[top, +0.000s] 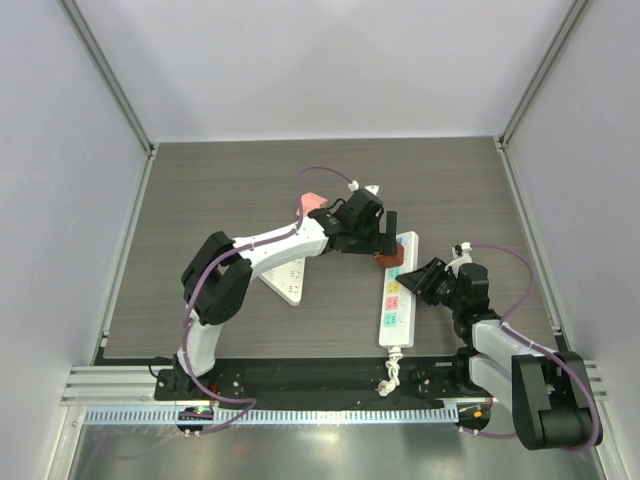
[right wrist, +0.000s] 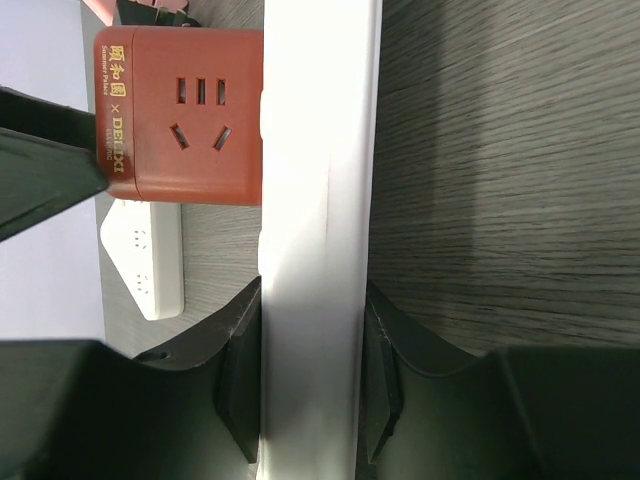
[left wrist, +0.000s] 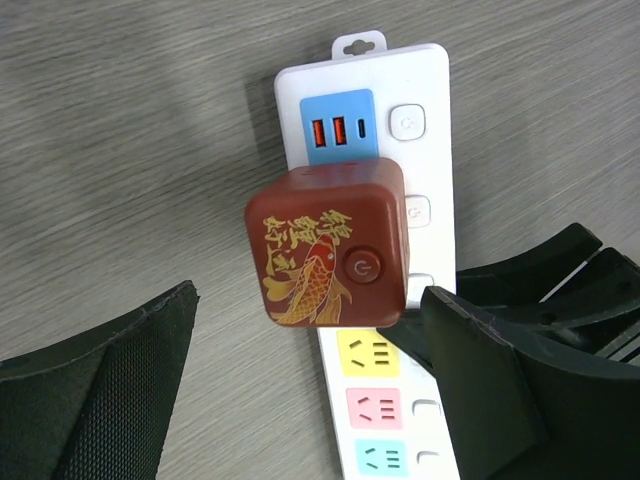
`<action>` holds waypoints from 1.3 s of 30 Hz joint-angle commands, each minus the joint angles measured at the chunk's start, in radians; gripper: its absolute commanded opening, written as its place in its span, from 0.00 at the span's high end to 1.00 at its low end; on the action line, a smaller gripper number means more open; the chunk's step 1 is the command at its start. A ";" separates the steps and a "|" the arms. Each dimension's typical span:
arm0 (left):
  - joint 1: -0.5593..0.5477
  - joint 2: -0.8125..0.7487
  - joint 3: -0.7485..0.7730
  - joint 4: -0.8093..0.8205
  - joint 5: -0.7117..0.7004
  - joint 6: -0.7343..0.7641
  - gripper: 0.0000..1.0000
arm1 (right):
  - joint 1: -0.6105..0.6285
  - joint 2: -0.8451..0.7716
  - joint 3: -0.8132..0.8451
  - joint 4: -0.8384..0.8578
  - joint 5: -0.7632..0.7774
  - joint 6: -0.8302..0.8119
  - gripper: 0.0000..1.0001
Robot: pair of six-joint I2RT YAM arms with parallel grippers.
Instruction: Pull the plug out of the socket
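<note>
Grey wood-grain table [top: 200,200] bears the socket [top: 392,318] and a white triangular plate [top: 287,284].

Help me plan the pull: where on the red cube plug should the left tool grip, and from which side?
Take the red cube plug by its two flat opposite sides, coming down over its button face. It stands proud of the power strip with those sides exposed, and the open left tool straddles it there. The right tool clamps the strip's top and bottom faces, bracing it.

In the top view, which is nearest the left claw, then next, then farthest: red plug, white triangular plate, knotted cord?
1. Red plug, at the left claw, on the power strip.
2. White triangular plate, off to its left.
3. Knotted cord, by the near edge.
</note>
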 commanded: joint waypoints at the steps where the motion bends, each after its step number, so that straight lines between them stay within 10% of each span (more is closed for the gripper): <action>1: -0.001 0.024 0.015 0.075 0.050 -0.028 0.07 | -0.003 0.005 0.025 0.070 -0.015 -0.069 0.99; 12: -0.019 0.081 0.015 0.140 0.085 -0.078 0.20 | -0.002 0.005 0.026 0.070 -0.015 -0.069 0.99; 27: -0.019 0.020 -0.084 0.186 0.096 -0.066 1.00 | -0.002 -0.006 0.023 0.067 -0.005 -0.069 0.99; 39: -0.021 -0.138 -0.287 0.431 0.194 -0.225 1.00 | -0.002 -0.024 0.023 0.054 0.022 -0.074 0.99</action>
